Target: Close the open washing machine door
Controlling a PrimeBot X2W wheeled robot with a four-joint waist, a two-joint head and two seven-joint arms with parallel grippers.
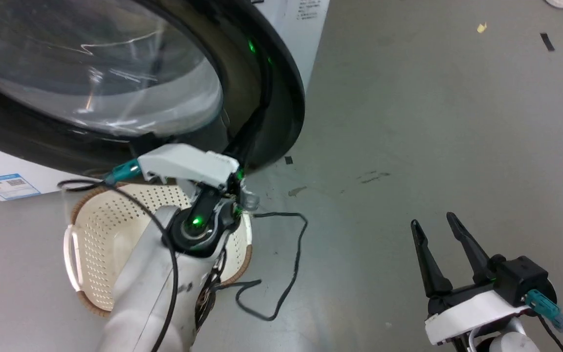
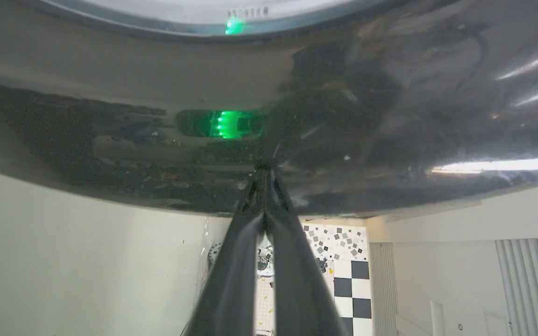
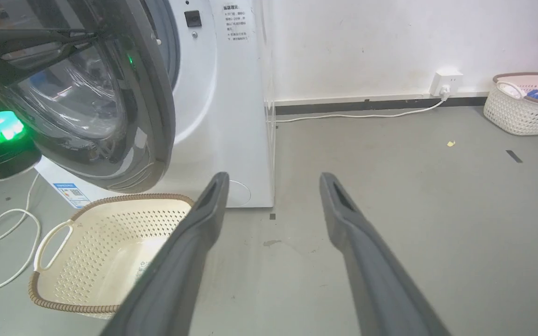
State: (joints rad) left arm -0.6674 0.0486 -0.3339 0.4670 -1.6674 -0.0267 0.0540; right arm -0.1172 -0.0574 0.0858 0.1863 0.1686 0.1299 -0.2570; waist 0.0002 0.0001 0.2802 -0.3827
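Observation:
The washing machine door [image 1: 91, 63], a clear glass bowl in a glossy black rim [image 3: 150, 107], stands swung out from the white washing machine [image 3: 231, 116]. My left gripper [image 2: 264, 166] is shut, empty, with its tips pressed against the black rim. In the right wrist view the left fingers [image 3: 63, 37] lie across the door's upper part. The left arm's white wrist [image 1: 188, 166] sits just below the rim. My right gripper [image 1: 433, 220] hangs open over the bare floor at the lower right, far from the door, its fingers [image 3: 194, 233] spread with nothing between them.
A cream perforated basket [image 1: 110, 234] stands on the floor under the door and my left arm. A black cable [image 1: 293, 254] loops beside it; a white cord [image 3: 7, 233] lies left. A second basket [image 3: 521, 107] sits by the wall near a socket [image 3: 444, 81].

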